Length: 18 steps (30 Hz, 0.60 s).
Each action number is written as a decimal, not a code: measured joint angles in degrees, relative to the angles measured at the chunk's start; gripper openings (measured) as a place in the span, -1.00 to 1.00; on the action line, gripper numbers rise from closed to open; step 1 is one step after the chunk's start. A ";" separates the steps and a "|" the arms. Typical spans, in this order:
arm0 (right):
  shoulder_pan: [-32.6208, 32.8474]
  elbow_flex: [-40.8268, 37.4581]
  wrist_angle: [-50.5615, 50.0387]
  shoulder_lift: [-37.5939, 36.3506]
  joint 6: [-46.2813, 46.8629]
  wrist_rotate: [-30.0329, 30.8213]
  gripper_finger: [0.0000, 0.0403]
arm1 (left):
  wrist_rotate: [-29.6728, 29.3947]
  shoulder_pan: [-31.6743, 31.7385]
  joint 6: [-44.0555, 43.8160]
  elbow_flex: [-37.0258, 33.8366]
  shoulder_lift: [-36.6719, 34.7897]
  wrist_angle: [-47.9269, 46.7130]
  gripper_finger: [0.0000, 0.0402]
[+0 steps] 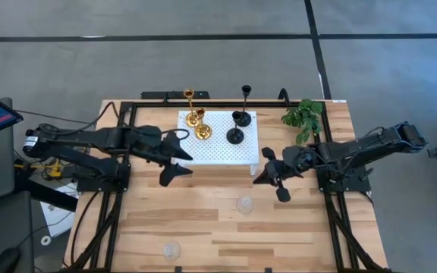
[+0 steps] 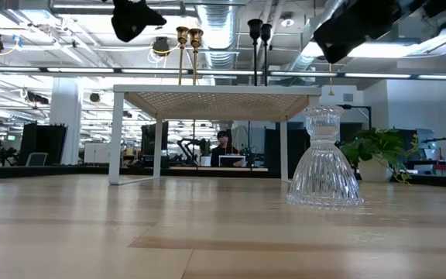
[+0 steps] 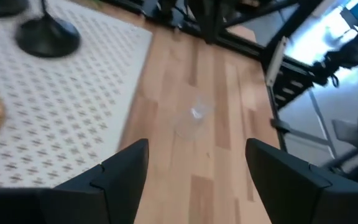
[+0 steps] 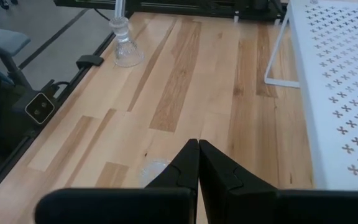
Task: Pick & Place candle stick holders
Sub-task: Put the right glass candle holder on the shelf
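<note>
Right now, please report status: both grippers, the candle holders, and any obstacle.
Left gripper open, empty, at platform edge. Right gripper shut, empty. Gold holders and black holders on platform; clear glass holders on table. Nothing blocking.

We see both arms reaching inward above the counter — the left pincer point(image 1: 174, 158) at about nine o'clock, fingers spread wide; the right pincer point(image 1: 271, 179) at about three o'clock, fingers pressed together, holding nothing.
</note>
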 joint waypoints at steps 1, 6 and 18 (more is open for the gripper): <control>0.30 0.00 0.01 0.00 0.01 0.00 -1.00 | 0.96 0.00 -0.01 0.00 0.31 -0.13 0.34; 1.57 0.00 0.58 0.00 -0.10 -0.15 -1.00 | 4.24 -0.02 0.03 -0.49 2.40 0.52 0.34; 1.66 0.00 1.33 0.00 7.80 -0.05 -1.00 | 7.67 -2.02 -5.32 -1.53 6.24 1.43 -0.02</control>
